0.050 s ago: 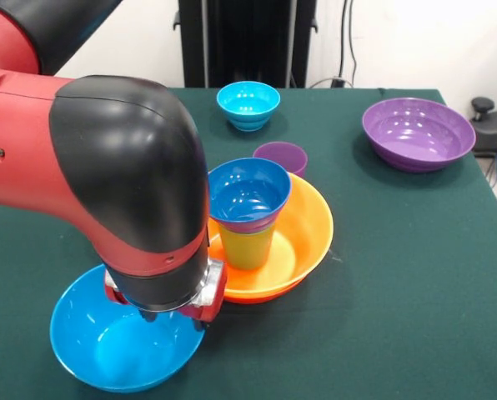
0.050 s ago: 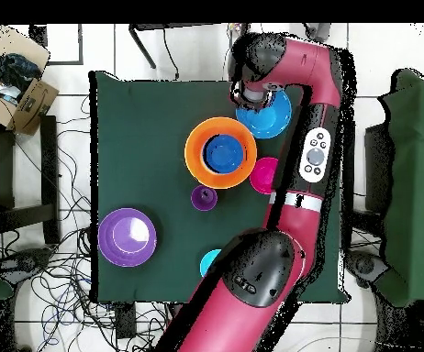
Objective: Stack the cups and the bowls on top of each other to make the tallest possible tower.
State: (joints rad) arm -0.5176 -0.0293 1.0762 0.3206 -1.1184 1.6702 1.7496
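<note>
A broad yellow-orange bowl (image 1: 311,233) (image 2: 195,151) sits mid-table and carries the tower. In it a lime green cup (image 1: 247,247) stands upright, capped by a small dark blue bowl (image 1: 248,193) (image 2: 222,152). My gripper (image 1: 172,317) (image 2: 255,94) hangs low over the rim of the sky-blue bowl (image 1: 107,350) (image 2: 275,117), next to the tower. The gripper stands wide open. A purple cup (image 1: 280,157) (image 2: 205,197) stands just behind the yellow-orange bowl. A small cyan bowl (image 1: 248,104) (image 2: 206,264), a large purple bowl (image 1: 418,133) (image 2: 127,236) and a magenta bowl (image 2: 264,174) lie apart.
A dark green cloth covers the table (image 1: 399,275). My bulky arm (image 1: 107,167) fills the front view's left side and hides the magenta bowl there. A black stand (image 1: 247,42) rises behind the table. Cardboard boxes (image 2: 23,92) and cables lie on the floor.
</note>
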